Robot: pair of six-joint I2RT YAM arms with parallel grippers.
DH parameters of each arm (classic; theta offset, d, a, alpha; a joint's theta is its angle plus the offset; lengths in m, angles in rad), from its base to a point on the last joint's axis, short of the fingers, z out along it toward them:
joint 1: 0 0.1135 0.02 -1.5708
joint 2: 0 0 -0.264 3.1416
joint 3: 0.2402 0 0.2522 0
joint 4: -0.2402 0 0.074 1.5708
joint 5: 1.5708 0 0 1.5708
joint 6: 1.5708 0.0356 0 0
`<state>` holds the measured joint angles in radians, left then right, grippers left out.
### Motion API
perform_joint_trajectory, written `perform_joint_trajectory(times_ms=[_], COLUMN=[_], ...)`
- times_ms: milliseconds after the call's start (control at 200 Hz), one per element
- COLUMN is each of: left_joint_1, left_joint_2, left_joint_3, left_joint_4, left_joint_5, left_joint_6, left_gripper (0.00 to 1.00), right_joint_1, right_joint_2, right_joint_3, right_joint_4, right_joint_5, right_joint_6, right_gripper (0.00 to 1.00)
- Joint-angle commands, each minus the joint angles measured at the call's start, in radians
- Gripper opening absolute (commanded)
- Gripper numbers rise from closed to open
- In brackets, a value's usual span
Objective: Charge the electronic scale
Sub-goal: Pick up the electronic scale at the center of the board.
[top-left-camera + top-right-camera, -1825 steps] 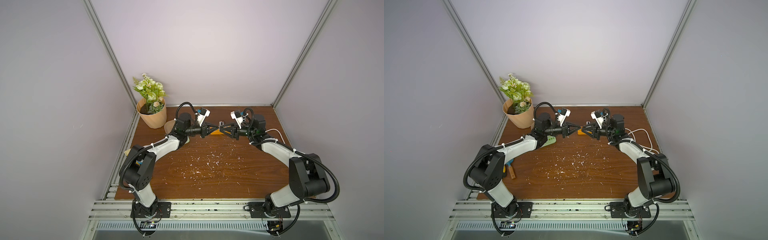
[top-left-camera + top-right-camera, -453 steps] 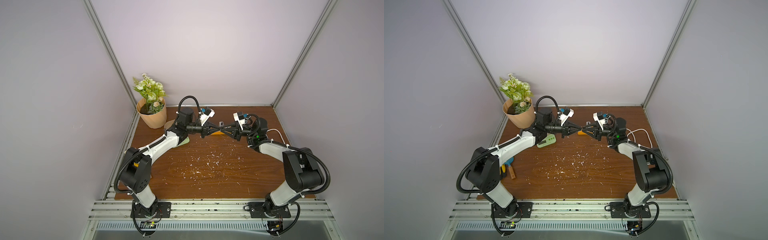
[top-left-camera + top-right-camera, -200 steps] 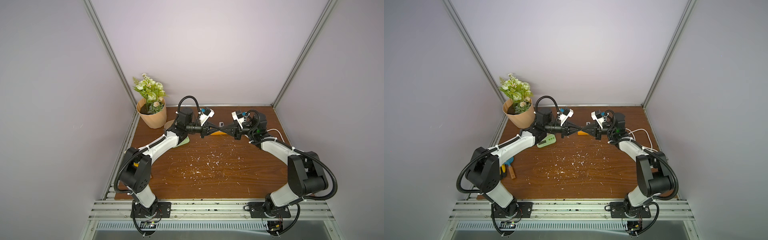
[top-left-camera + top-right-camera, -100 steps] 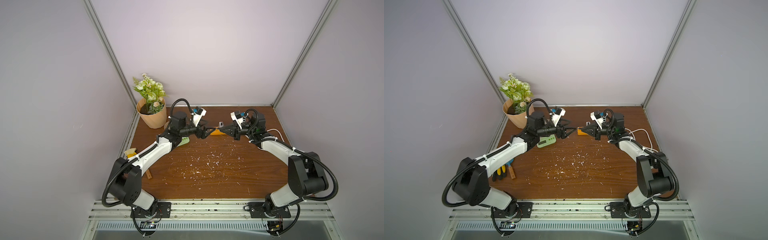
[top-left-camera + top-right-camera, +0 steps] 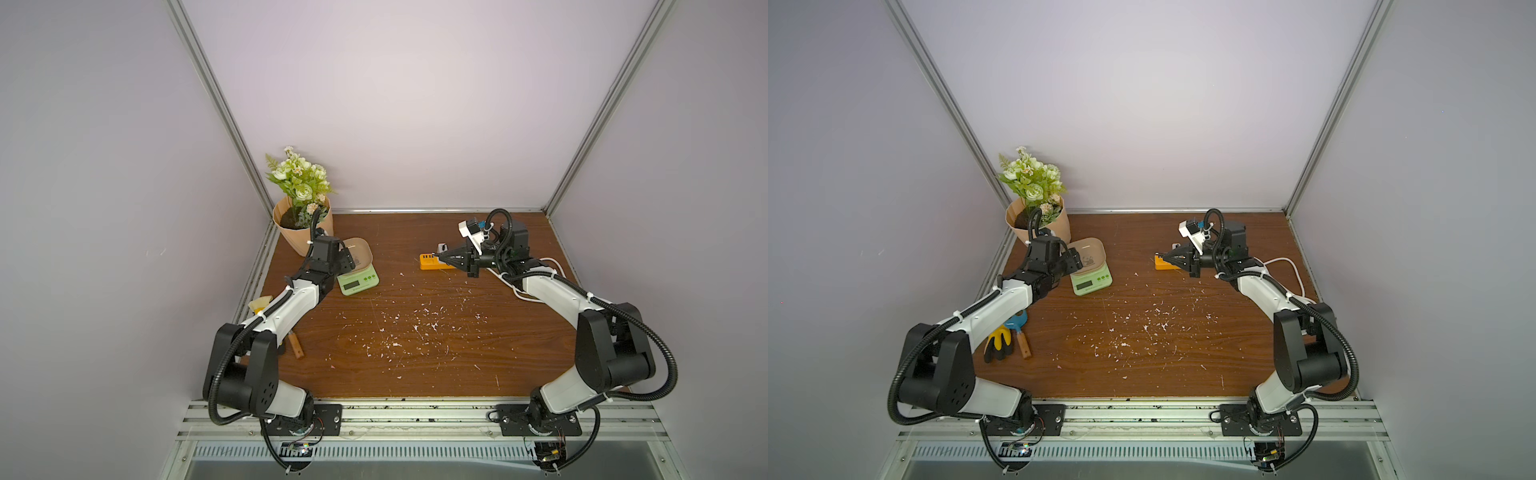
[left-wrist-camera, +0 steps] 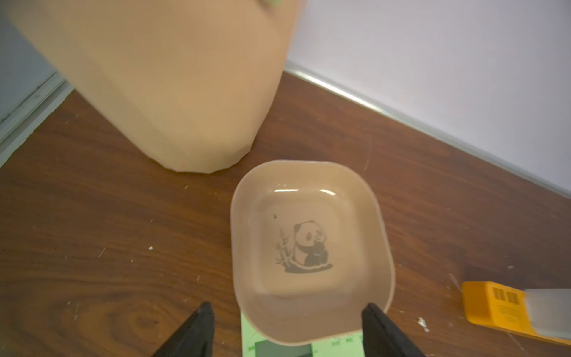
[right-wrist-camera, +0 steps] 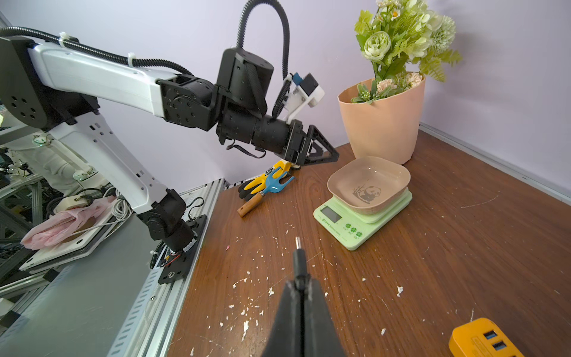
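Light-green and topped by a beige tray (image 6: pixel 366 235), the electronic scale (image 5: pixel 358 279) is seen standing on the brown wooden worktop (image 5: pixel 415 365) near its far left corner. It is set just beside the tan flower pot (image 5: pixel 301 239), and its grey display is turned toward the robot's base. A panda drawing (image 6: pixel 309 244) is printed on the tray's floor.

The left claw (image 5: pixel 347 261) is held wide open at the scale's left side and is raised above the worktop. In the left wrist view its two black fingers (image 6: pixel 200 327) are seen standing to either side of the tray's near edge, and nothing is gripped between them. In the right wrist view this claw is seen apart from the tray.

The right claw (image 5: pixel 441 254) is closed tight on a black plug (image 7: pixel 298 256), whose metal tip is pointed out beyond the fingertips toward the scale, well apart from it. That claw is held over the orange power strip (image 5: pixel 430 262), which is laid at the far middle of the worktop.

A white cable (image 5: pixel 550 262) is looped on the worktop beside the right arm, near the right wall. At the left edge, a yellow-and-black glove (image 5: pixel 998 345) and a blue hand fork (image 5: pixel 1019 326) with a wooden handle are partly covered by the left arm. White flecks (image 5: pixel 415 328) are scattered across the middle of the worktop.
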<state>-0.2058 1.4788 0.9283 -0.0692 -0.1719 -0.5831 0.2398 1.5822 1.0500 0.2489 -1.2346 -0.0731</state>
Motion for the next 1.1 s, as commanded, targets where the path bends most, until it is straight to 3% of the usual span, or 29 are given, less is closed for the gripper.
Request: perform_joint_trajectory(times_ms=[0,370,555,926,1096], left_joint_1=[0.032,0.075,0.092,0.095,0.095], left_joint_2=[0.037,0.212,0.274,0.331,0.31], left_joint_3=[0.016,0.109,0.156,0.208,0.214], left_joint_4=[-0.038,-0.022,-0.016,0.021,0.085], left_joint_5=[-0.068,-0.003,0.025,0.105,0.277], left_joint_6=[-0.063,-0.042,-0.017,0.063,0.157], left_gripper=[0.73,0.62,0.46,0.01,0.0], right_joint_1=[0.001,0.001,0.001,0.0,0.001], right_joint_2=[-0.007,-0.019,-0.031,-0.03,-0.027], right_joint_3=[0.019,-0.017,-0.042,-0.061,-0.07], right_joint_4=[0.01,0.074,0.112,0.11,0.09], right_joint_5=[0.004,0.076,0.141,0.198,0.256], right_joint_6=[-0.012,0.088,0.15,0.218,0.29], right_gripper=[0.0,0.0,0.0,0.0,0.0])
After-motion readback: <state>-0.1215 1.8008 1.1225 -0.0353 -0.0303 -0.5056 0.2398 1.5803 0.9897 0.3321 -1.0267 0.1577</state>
